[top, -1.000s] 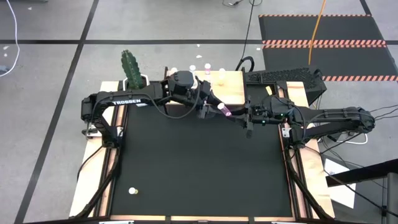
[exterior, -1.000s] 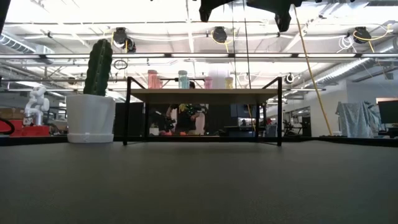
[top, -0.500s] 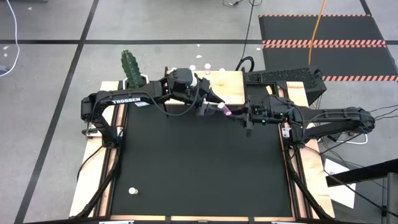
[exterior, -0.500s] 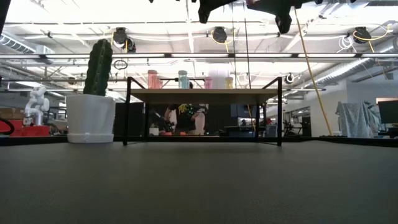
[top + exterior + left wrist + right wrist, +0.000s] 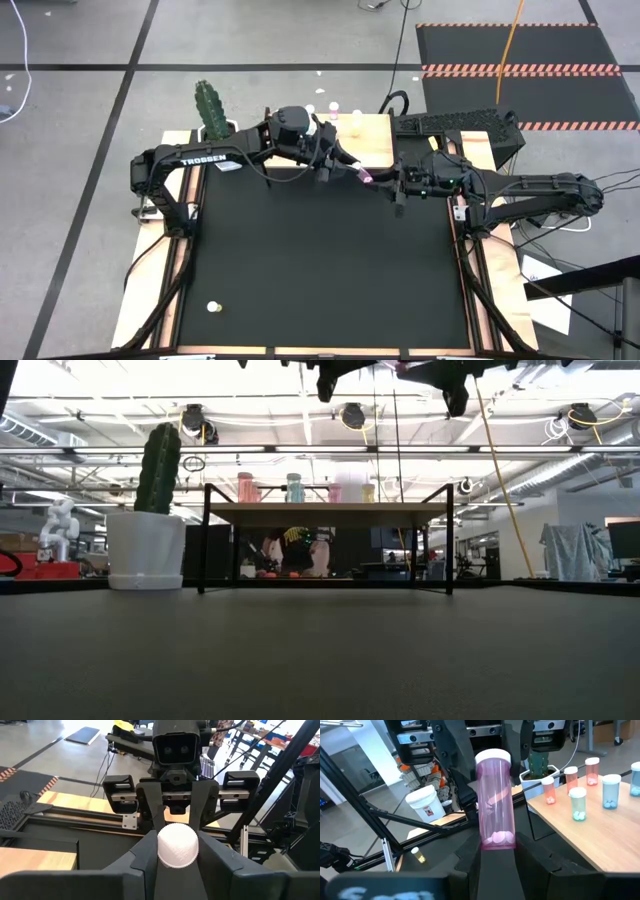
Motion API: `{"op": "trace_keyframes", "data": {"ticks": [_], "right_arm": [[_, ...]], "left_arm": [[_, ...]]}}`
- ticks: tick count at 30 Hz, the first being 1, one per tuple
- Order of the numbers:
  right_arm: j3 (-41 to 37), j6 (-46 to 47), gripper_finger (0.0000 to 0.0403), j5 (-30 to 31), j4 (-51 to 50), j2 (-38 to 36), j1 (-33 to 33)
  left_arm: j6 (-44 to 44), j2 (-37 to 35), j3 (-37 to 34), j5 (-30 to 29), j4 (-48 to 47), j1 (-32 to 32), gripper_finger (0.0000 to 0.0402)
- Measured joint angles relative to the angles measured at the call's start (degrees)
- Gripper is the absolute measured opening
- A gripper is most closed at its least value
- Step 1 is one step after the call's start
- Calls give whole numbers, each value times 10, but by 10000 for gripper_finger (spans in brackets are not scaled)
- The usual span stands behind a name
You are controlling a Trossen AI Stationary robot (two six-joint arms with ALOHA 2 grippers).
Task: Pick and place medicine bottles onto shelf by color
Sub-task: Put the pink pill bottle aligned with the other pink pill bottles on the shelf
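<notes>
Left gripper [image 5: 345, 170] closed onto purple bottle [image 5: 366, 177] cap (right gripper [image 5: 385, 183] clamps base).

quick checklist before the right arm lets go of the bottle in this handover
1. Right gripper grips the pink bottle at its base: ok.
2. Left gripper is closed on the bottle's white cap, a finger on each side: ok.
3. Bottle is held in the air, off the black mat, just in front of the shelf: ok.
4. Bare wood is free on the shelf for one more bottle: ok.
5. Pink bottles on the shelf stand together, apart from the blue ones: no.
6. Whether the left grip alone will hold the bottle level: cannot tell.
</notes>
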Motion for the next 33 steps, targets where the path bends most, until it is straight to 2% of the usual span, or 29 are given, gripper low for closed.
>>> {"op": "trace_keyframes", "data": {"ticks": [8,13,17,20,26,30,33], "right_arm": [[0,-10,110,13,-12,0,0],[0,-11,150,118,-43,0,0],[0,26,182,202,-82,-1,0],[0,52,200,212,-110,-1,0],[0,105,221,212,-177,-1,0],[0,111,222,212,-194,-1,0],[0,109,222,212,-196,-1,0]], "left_arm": [[4,0,0,-1,-11,5,129],[4,-3,0,-31,-54,26,118],[12,-5,1,-32,-68,42,121],[20,-5,9,-49,-91,52,122],[97,17,95,-152,-240,68,119],[115,60,149,-157,-307,74,126],[148,98,176,-185,-358,74,127]]}}
